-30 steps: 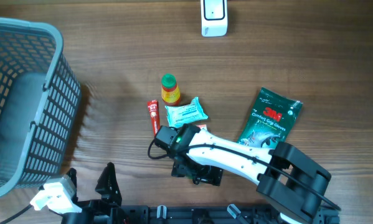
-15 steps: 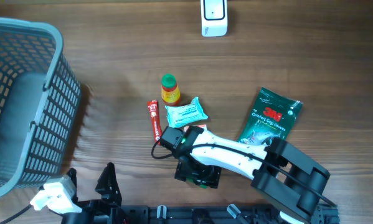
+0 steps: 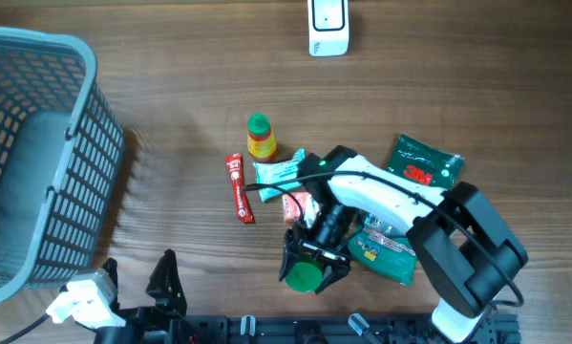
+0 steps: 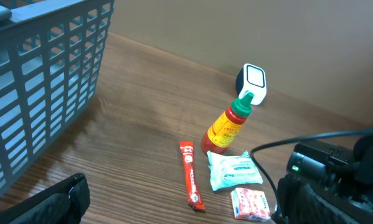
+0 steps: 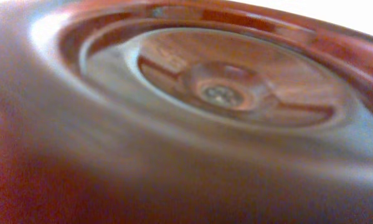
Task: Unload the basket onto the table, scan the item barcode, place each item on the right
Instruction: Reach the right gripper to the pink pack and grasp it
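1. Right gripper (image 3: pixel 314 270): low over the table's near edge, fingers either side of a green-topped round item (image 3: pixel 302 276). Whether the pads press on it cannot be told. The right wrist view is filled by a blurred, reddish, ringed round surface.
2. Green glove packet (image 3: pixel 421 162): just right of the gripper, lying flat and partly hidden under the right arm.
3. Pink-and-white small pack (image 3: pixel 296 204): just beyond the gripper, flat on the table.
4. Teal wipes packet (image 3: pixel 278 173): beyond the small pack and close beside it.
5. Red stick sachet (image 3: pixel 238 187): beyond and to the left, lying flat, just left of the wipes packet.
6. Sauce bottle (image 3: pixel 259 137): farther out, green cap, just beyond the wipes packet.
7. Left gripper (image 3: pixel 138 260): well to the left at the near edge, jaws wide, nothing between them.
8. White scanner (image 3: pixel 328 27): far across the table, well apart from the item.
9. Grey basket (image 3: pixel 85 143): far left.
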You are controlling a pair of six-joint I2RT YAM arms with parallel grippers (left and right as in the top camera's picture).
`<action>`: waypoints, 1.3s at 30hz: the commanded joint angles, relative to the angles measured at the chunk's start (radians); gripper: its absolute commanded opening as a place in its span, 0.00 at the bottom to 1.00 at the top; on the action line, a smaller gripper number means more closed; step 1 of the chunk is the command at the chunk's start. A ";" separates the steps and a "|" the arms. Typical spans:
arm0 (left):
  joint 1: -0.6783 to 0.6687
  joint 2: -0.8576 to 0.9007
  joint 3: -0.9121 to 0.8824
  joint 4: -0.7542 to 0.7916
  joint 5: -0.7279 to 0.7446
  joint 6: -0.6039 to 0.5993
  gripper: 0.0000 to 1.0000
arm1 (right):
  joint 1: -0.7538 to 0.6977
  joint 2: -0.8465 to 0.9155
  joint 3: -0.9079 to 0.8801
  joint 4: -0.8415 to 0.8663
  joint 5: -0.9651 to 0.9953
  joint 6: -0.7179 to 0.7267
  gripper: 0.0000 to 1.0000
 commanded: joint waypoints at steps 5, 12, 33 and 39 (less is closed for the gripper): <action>0.006 -0.003 -0.004 0.003 0.016 0.021 1.00 | -0.031 -0.020 -0.026 0.066 -0.145 -0.064 0.70; 0.006 -0.003 -0.004 0.003 0.016 0.021 1.00 | -0.031 -0.020 -0.164 0.246 -0.140 0.312 0.70; 0.006 -0.003 -0.004 0.003 0.016 0.021 1.00 | -0.131 -0.021 -0.309 1.196 -0.280 1.025 0.83; 0.006 -0.003 -0.004 0.003 0.016 0.021 1.00 | -0.131 -0.219 -0.309 1.229 -0.272 0.996 0.82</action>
